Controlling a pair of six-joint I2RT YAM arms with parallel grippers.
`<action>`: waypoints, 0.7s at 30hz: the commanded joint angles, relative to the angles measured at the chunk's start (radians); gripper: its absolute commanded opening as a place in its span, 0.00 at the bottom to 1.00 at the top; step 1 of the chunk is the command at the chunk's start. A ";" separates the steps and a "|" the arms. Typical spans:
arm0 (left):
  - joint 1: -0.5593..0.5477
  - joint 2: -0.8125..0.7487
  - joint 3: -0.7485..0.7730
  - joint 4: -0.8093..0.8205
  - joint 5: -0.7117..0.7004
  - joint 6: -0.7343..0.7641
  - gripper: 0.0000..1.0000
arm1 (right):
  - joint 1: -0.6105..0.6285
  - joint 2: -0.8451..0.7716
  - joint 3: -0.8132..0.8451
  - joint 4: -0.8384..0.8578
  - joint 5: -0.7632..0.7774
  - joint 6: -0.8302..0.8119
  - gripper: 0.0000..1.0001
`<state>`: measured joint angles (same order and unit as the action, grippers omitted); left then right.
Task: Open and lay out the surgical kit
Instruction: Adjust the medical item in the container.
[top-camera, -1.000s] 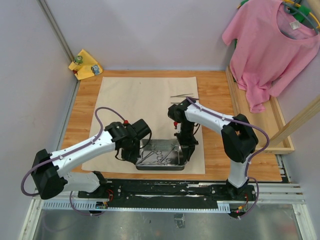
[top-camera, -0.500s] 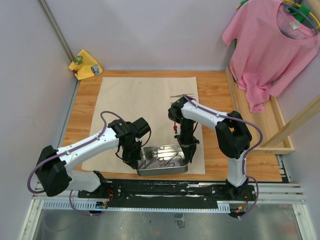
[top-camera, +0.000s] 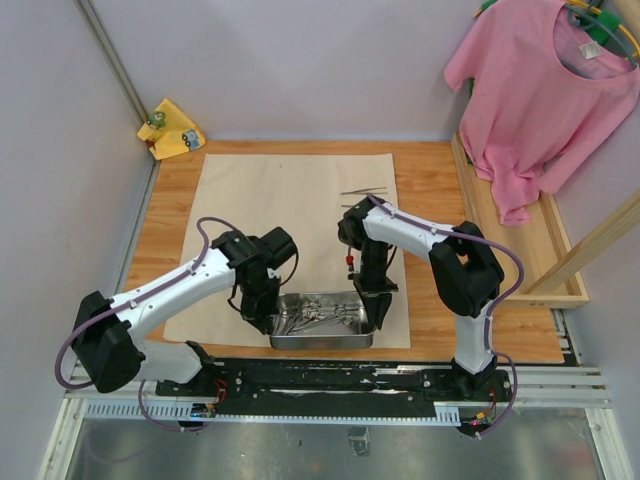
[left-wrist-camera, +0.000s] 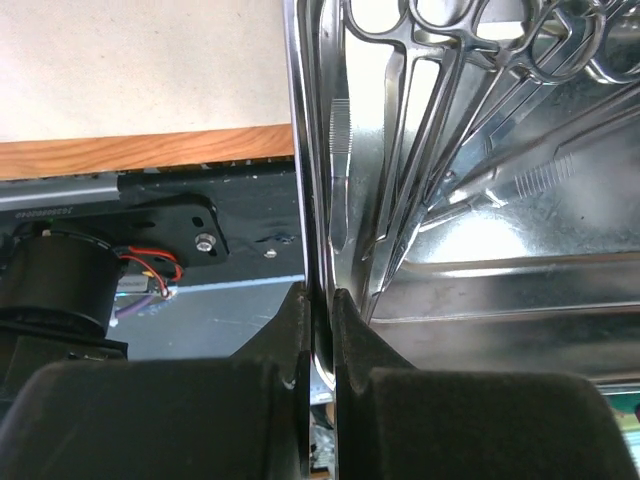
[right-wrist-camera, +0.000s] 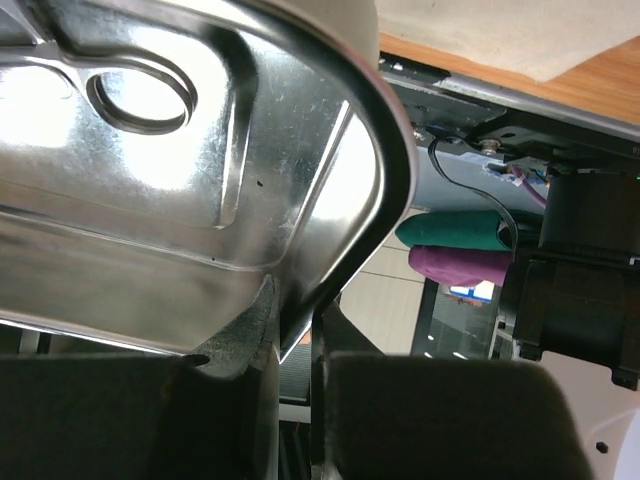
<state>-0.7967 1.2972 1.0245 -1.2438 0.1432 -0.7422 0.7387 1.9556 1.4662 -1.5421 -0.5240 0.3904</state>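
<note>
Steel tray (top-camera: 320, 341) at near edge of beige cloth wrap (top-camera: 290, 200), forceps (left-wrist-camera: 393, 100) loose inside. Left tool (left-wrist-camera: 320, 300) clamped on its left rim, right tool (right-wrist-camera: 295, 320) on its right rim. I judge: move both ends level, in step, slowly; rim grips are thin.

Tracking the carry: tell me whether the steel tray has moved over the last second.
Yes. In the top view the steel tray has shifted toward the beige cloth's near edge and slightly left.
</note>
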 joint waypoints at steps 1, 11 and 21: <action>-0.009 -0.004 0.096 0.283 0.048 0.117 0.01 | 0.040 -0.015 0.023 0.122 -0.104 -0.156 0.04; -0.019 -0.073 -0.103 0.493 -0.033 0.054 0.00 | 0.062 -0.133 -0.119 0.533 0.259 -0.052 0.01; -0.032 -0.125 -0.281 0.666 -0.131 -0.011 0.02 | 0.121 -0.210 -0.242 0.759 0.542 0.041 0.05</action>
<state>-0.8009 1.2114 0.7460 -0.8036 -0.0254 -0.8101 0.7780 1.7947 1.2423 -0.9592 -0.1017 0.4801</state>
